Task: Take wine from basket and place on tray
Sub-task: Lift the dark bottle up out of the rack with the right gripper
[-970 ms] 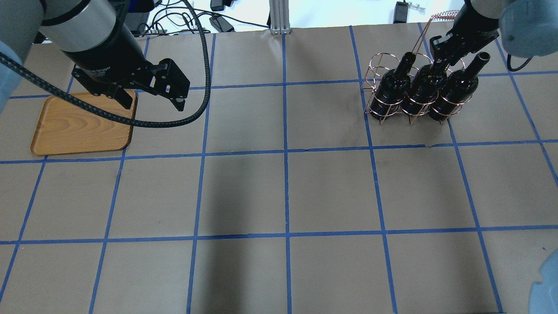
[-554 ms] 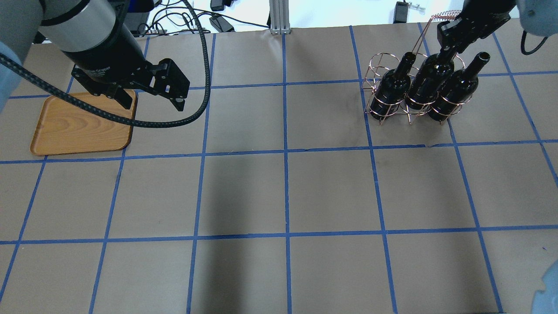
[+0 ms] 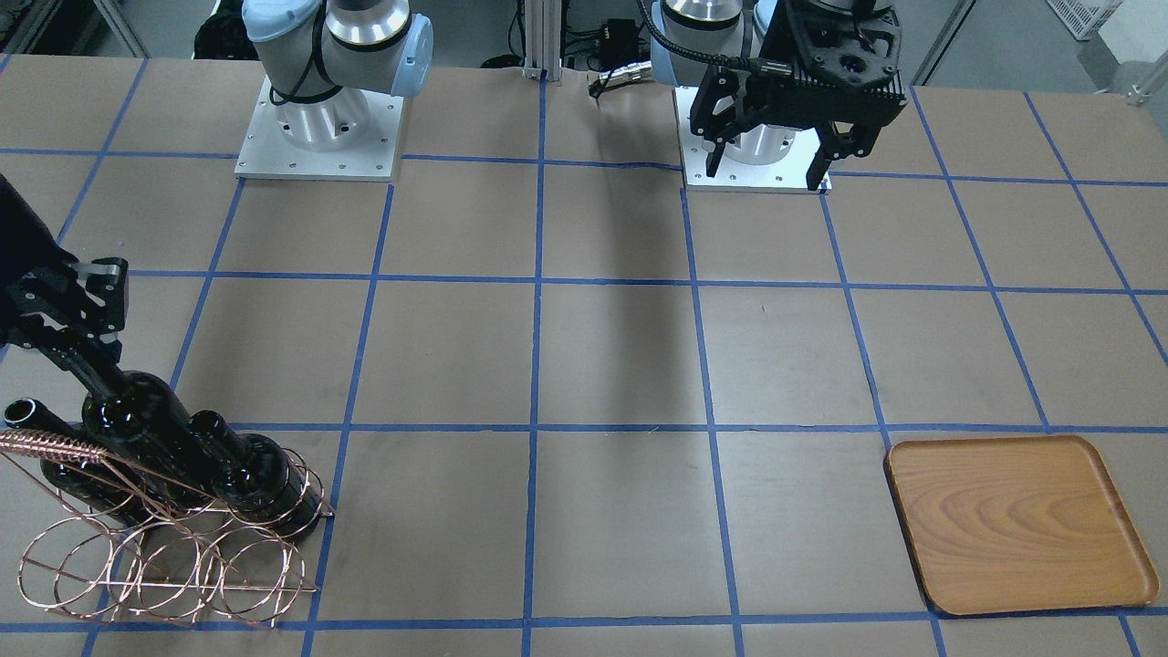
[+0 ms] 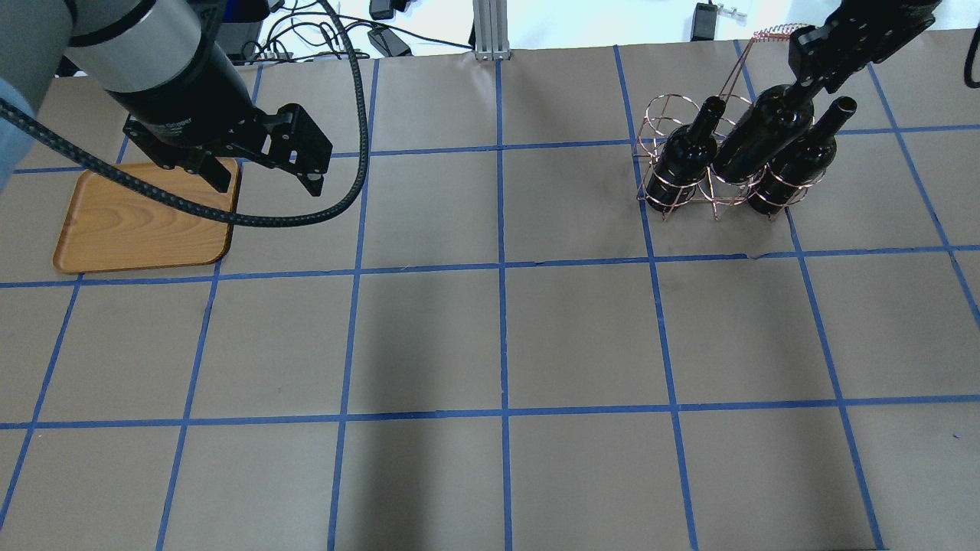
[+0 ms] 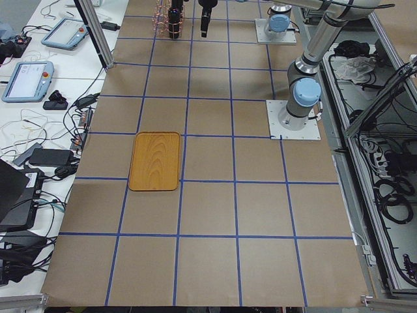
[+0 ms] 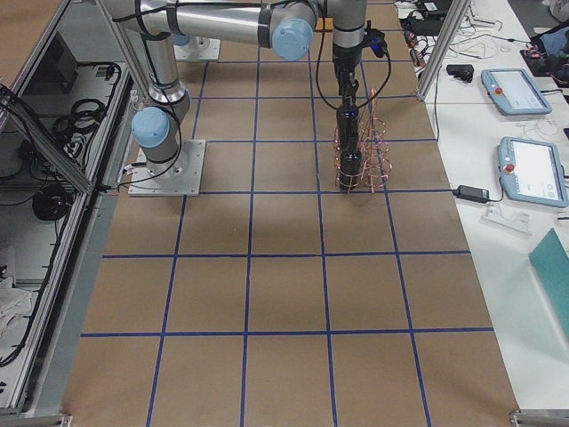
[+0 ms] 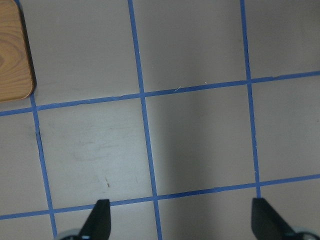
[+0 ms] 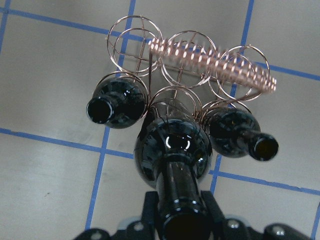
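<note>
1. The right tool [image 8: 180, 220] is seen pinched on the neck of the middle wine [image 4: 766, 134], the arm reaching down from above.
2. The wine is judged part-raised, its base within the basket [image 4: 657, 115].
3. Step in hand: extraction. A straight lift clear of the wire is called for.
4. The tray [image 4: 138, 229] lies well apart across the counter [image 4: 498, 337]. The left tool [image 4: 268, 177] is held spread beside it.

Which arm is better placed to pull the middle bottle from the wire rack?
Right. The right gripper holds the middle bottle by its neck above the rack; the left gripper hangs open far off by the tray.
</note>
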You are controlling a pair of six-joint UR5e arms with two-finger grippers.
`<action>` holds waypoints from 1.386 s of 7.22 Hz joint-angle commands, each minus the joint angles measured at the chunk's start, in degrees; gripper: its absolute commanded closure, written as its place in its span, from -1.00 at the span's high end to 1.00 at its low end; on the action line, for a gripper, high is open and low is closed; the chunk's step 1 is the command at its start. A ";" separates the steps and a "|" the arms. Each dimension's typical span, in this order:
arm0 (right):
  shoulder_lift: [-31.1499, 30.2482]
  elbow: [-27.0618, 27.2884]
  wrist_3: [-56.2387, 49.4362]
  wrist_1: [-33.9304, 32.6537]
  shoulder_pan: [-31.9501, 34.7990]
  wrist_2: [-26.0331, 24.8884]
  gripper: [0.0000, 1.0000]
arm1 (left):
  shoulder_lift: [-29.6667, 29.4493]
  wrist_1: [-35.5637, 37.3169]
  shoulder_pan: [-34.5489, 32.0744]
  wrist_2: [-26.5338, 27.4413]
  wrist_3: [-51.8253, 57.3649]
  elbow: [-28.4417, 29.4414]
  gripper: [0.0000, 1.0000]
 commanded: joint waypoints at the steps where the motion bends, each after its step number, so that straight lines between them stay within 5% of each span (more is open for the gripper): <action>1: -2.47 -0.77 0.34 4.78 0.25 0.13 -1.00 | 0.03 -0.03 0.00 0.01 0.09 0.06 1.00; 4: -3.08 -0.86 1.65 7.08 1.74 0.22 -1.00 | 0.12 -0.03 0.00 0.01 0.09 0.05 1.00; 10: 0.68 -0.60 21.56 6.47 15.77 0.57 -1.00 | 1.09 -0.47 0.44 2.74 0.09 0.14 1.00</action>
